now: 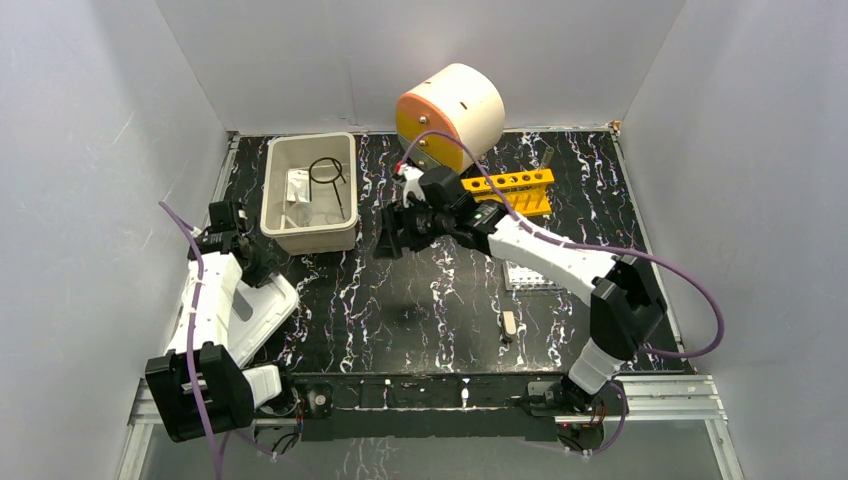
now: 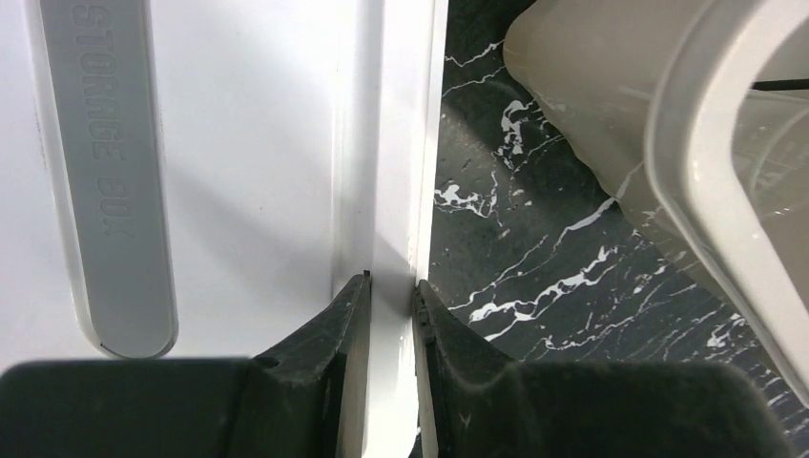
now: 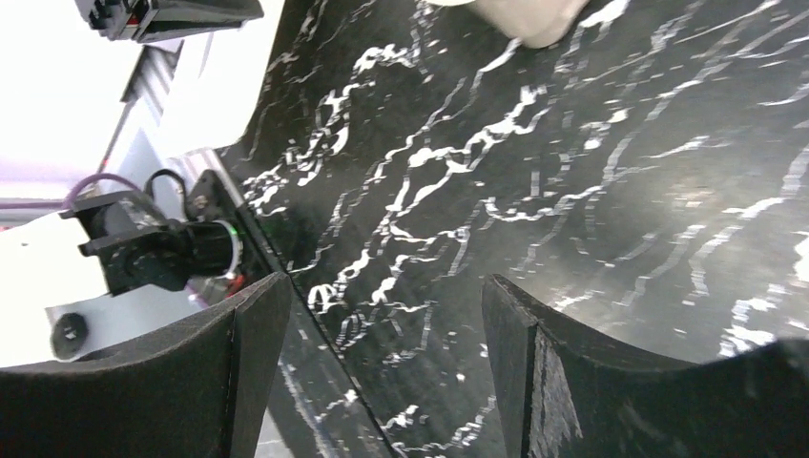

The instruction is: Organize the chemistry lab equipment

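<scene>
A white tub [image 1: 270, 195] at the back left holds a black ring with handle [image 1: 328, 172] and a white square pad [image 1: 298, 187]. My left gripper [image 1: 260, 262] sits just below the tub, shut on the rim of a flat white lid [image 1: 268, 305]. In the left wrist view the lid's edge [image 2: 393, 191] runs between my left gripper's [image 2: 391, 286] black fingers, and the tub [image 2: 668, 143] is at the right. My right gripper [image 1: 395, 237] hovers over the table's middle, open and empty. The right wrist view shows only marble between my right gripper's [image 3: 386, 315] jaws.
A cream-and-orange drum [image 1: 450, 112] stands at the back centre, with a yellow test-tube rack [image 1: 510, 190] to its right. A pale square mesh [image 1: 527, 276] and a small brownish tool [image 1: 509, 325] lie on the black marble table [image 1: 420, 310] at the right.
</scene>
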`<action>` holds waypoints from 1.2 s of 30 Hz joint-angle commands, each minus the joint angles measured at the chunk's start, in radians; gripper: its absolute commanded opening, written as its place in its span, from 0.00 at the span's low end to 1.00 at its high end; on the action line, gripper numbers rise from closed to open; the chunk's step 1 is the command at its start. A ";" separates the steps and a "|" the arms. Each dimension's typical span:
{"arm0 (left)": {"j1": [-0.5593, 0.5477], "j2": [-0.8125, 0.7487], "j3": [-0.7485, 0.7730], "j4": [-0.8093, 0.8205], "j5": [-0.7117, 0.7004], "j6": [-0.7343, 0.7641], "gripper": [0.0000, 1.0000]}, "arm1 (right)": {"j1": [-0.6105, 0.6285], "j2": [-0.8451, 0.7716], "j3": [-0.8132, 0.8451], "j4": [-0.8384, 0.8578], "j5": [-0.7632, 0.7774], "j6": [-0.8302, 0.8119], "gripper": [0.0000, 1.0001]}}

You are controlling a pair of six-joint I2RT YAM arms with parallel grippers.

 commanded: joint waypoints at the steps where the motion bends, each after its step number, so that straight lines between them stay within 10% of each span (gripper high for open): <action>1: 0.002 -0.053 0.010 -0.018 0.058 -0.048 0.09 | 0.041 0.074 0.058 0.103 -0.086 0.140 0.81; 13: 0.002 -0.088 -0.016 0.026 0.148 -0.115 0.07 | 0.147 0.319 0.109 0.474 -0.223 0.647 0.84; 36: 0.003 -0.211 -0.003 -0.053 0.177 -0.192 0.05 | 0.225 0.575 0.478 0.207 -0.287 0.445 0.73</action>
